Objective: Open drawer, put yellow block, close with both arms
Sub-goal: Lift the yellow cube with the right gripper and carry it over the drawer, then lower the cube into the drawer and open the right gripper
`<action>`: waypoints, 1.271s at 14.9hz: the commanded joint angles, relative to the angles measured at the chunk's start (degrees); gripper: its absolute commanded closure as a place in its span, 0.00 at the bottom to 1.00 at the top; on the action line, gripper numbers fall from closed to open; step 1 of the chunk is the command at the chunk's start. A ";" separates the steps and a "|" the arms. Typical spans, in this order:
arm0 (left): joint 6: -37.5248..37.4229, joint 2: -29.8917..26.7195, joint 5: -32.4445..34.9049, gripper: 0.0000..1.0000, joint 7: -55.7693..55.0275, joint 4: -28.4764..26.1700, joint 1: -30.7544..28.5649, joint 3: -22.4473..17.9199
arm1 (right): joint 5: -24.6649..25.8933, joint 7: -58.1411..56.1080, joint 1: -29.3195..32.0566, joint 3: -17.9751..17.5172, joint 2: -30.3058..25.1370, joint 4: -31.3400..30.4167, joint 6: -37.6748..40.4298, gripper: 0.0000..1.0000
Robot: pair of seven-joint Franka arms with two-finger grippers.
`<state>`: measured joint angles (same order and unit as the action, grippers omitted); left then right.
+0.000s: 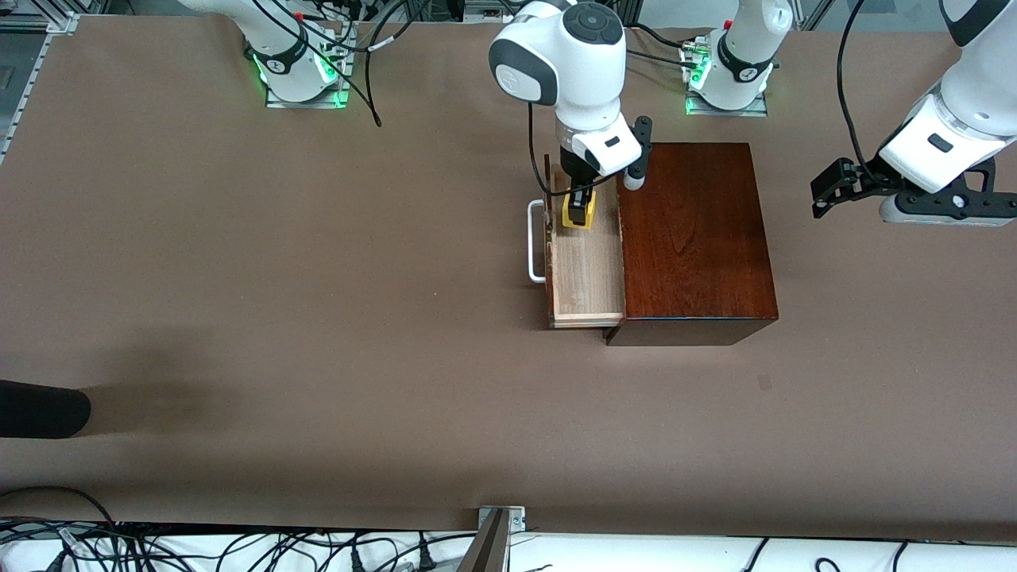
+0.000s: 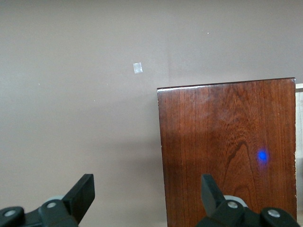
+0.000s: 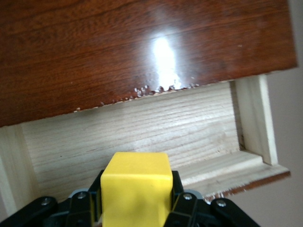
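Note:
The drawer (image 1: 586, 274) stands pulled out of the reddish-brown wooden box (image 1: 695, 238), with its white handle (image 1: 537, 242) toward the right arm's end. My right gripper (image 1: 580, 210) is shut on the yellow block (image 1: 578, 213) and holds it over the open drawer, at the end farther from the front camera. The right wrist view shows the block (image 3: 137, 187) between the fingers above the pale wood floor (image 3: 142, 135). My left gripper (image 1: 830, 191) is open and empty, up in the air beside the box toward the left arm's end; its wrist view shows the box top (image 2: 227, 151).
A black object (image 1: 40, 409) juts in at the table's edge toward the right arm's end, nearer the camera. A small pale scrap (image 2: 138, 68) lies on the brown table. Cables lie along the table's front edge (image 1: 238, 548).

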<state>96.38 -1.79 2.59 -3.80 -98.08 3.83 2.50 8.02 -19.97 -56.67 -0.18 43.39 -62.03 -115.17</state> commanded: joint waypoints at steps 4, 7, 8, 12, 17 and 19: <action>-3.65 -0.15 -0.92 0.00 -0.24 1.75 0.12 1.45 | 0.06 -6.22 -0.46 0.36 3.27 1.38 0.65 1.00; -5.41 -0.06 -0.92 0.00 -0.33 2.10 0.21 1.72 | -0.03 -6.40 -0.37 0.36 4.41 1.38 0.30 1.00; -5.59 -0.06 -0.92 0.00 -0.33 2.10 0.12 2.07 | 0.06 -6.31 -0.37 0.36 4.68 1.38 -0.14 1.00; -5.94 -0.06 -0.92 0.00 -0.16 2.19 0.12 2.24 | 0.24 -6.48 -0.37 0.36 5.56 1.30 -0.76 1.00; -6.21 -0.06 -0.92 0.00 -0.16 2.19 0.12 2.33 | 0.41 -7.28 -0.28 0.45 7.32 1.29 -1.11 1.00; -6.21 -0.06 -0.92 0.00 -0.33 2.19 0.12 2.33 | 0.42 -7.10 -0.20 0.45 7.23 1.29 -1.20 0.01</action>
<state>91.50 -1.79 2.59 -3.93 -97.09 3.90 4.73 8.02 -26.24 -56.75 -0.14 49.43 -61.93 -116.60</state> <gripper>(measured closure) 0.000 0.445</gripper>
